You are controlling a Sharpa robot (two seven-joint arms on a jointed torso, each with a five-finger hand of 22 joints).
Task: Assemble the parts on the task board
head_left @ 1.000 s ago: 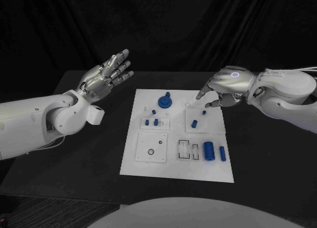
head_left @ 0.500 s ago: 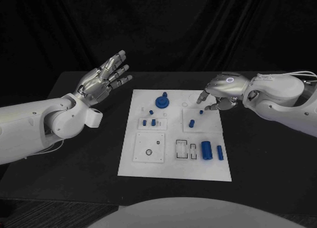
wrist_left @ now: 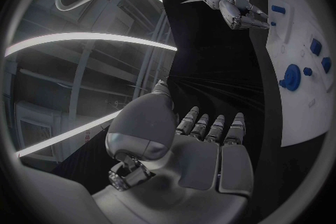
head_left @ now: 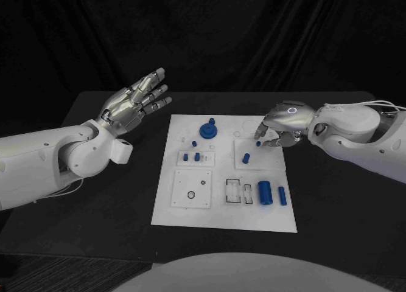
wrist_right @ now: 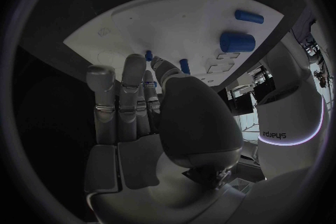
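Note:
The white task board [head_left: 223,210] lies mid-table. It carries a blue round knob [head_left: 208,129], small pegs [head_left: 196,156], a short peg [head_left: 246,158], a thick cylinder [head_left: 265,192] and a slim one [head_left: 282,194]. My right hand [head_left: 279,123] hovers low over the board's far right part, fingers pointing down beside a tiny blue peg [head_left: 258,144]. In the right wrist view that peg [wrist_right: 148,56] sits just off the fingertips [wrist_right: 133,64], and I cannot tell if they touch it. My left hand [head_left: 135,101] is raised left of the board, fingers spread and holding nothing.
Two white inset plates [head_left: 192,188] and a slotted frame [head_left: 240,191] lie on the board's near half. Black table [head_left: 106,201] surrounds the board on all sides. The left wrist view shows the board's edge [wrist_left: 308,106] and my right hand [wrist_left: 241,14].
My right hand has come down and slightly nearer, bringing its fingertips close to the tiny blue peg. The left hand has stayed raised and spread.

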